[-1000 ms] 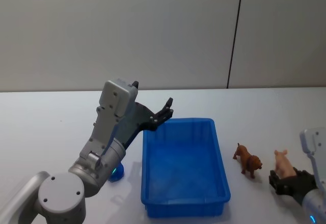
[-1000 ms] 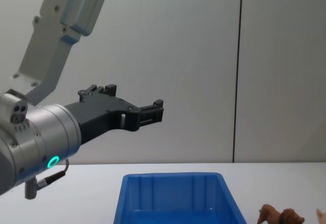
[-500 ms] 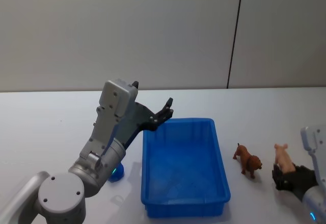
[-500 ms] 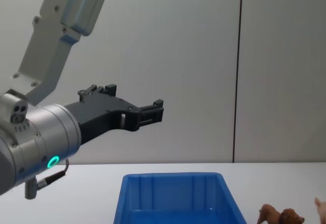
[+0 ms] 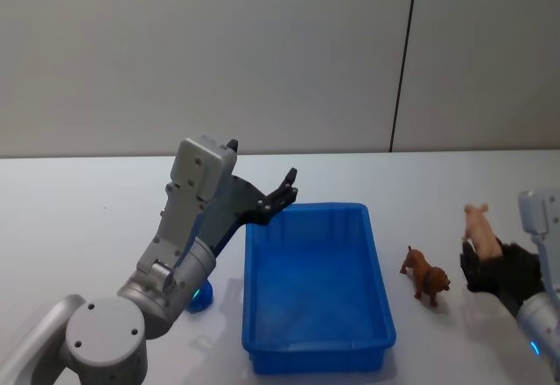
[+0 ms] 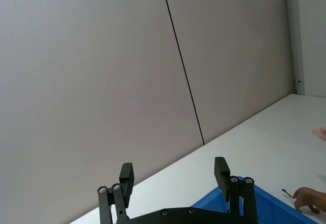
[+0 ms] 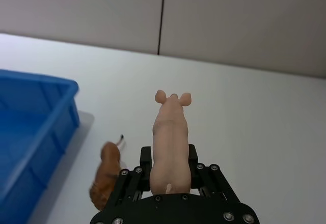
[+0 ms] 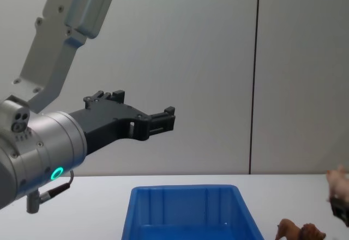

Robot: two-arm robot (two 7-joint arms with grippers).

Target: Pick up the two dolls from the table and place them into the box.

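A pale pink doll [image 5: 479, 226] [image 7: 170, 142] [image 8: 337, 181] is held in the air to the right of the blue box [image 5: 315, 350] [image 8: 188, 193] [image 7: 30, 132], with my right gripper [image 5: 479, 261] [image 7: 170, 175] shut on it. On the white table [image 5: 79, 219], between the box and that gripper, stands the brown doll [image 5: 426, 274] [image 8: 299, 232] [image 7: 106, 173]. My left gripper [image 5: 282, 194] [image 8: 162, 120] [image 6: 173, 178] hangs open and empty above the box's far left corner.
The box's inside shows nothing in it. A small blue item [image 5: 199, 299] lies on the table under my left arm. A plain wall with a dark vertical seam [image 5: 404, 52] stands behind the table.
My right gripper has risen from the table with the pink doll, lifting it up and slightly back. The left arm and the brown doll have stayed put.
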